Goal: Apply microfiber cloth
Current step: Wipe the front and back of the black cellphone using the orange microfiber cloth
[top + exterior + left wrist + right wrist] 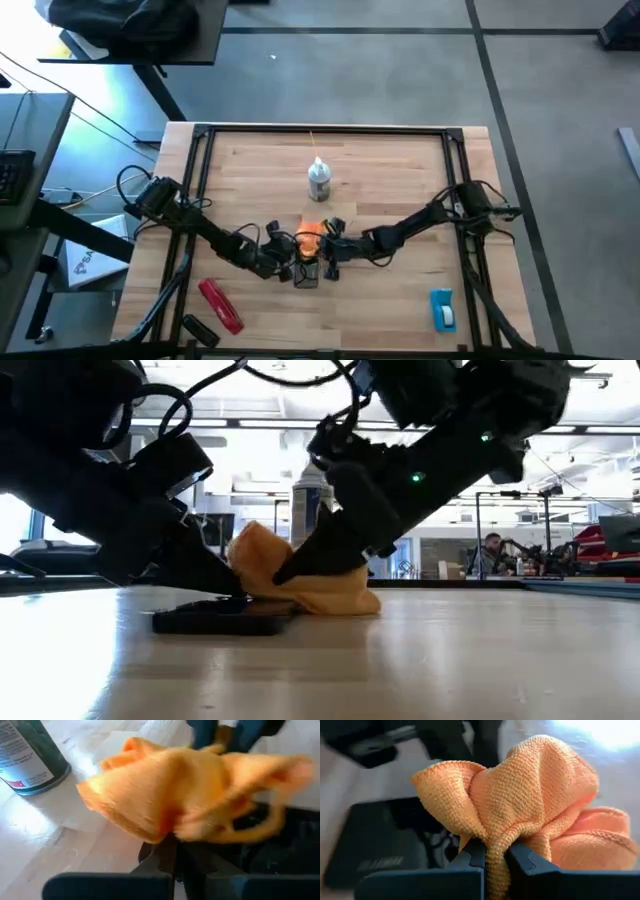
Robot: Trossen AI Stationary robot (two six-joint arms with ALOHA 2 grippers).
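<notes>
Left gripper (283, 262): low over the table's near middle, at the far edge of the black phone (222, 622); in its own wrist view its fingers (167, 862) meet in a narrow point under the cloth, but whether they pinch anything I cannot tell.
Microfiber cloth (520, 810): bright orange, knitted in fine ribs, gathered into soft bunched folds with a hemmed edge curling at one side; it sits at the table's near centre, between the two grippers, draped on the phone's right end and the wood beside it.
Right gripper (495, 862): closed tight on a fold of the cloth, the fabric squeezed into a thin neck between its two dark fingers.
Spray bottle (318, 180): stands upright just beyond the cloth, toward the far side.
Red oblong tool (221, 304): lies near the left front corner.
Blue object (442, 309): lies near the right front edge.
Hard to make out: the phone's screen is partly covered by cloth and grippers; the cloth is blurred in the left wrist view; from above it shows only as a small orange patch.
</notes>
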